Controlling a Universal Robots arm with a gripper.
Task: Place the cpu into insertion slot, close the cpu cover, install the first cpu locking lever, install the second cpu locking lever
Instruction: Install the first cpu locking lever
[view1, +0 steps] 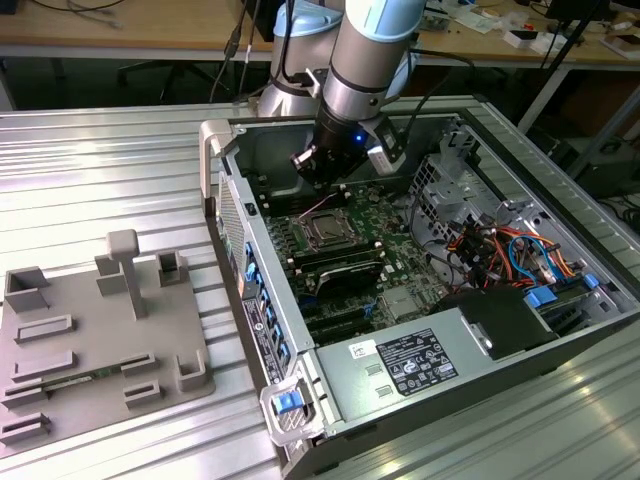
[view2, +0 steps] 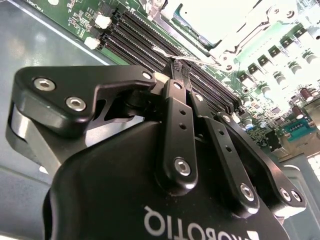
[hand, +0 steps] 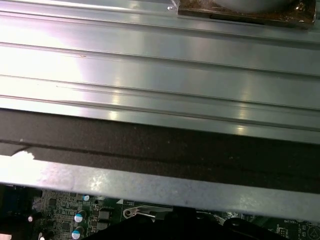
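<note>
Gripper (view2: 179, 67) jaws pinched shut, empty, beside a thin wire lever (view2: 192, 59), upper centre. Slip could scrape the cpu cover (view2: 235, 30).

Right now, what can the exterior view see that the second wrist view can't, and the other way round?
Exterior view: the whole open computer case, its coloured cables, and a grey tray beside it. Second wrist view: the tool up close, tips shut beside a thin wire lever. Both: the tool, the green board and the insertion slot.
</note>
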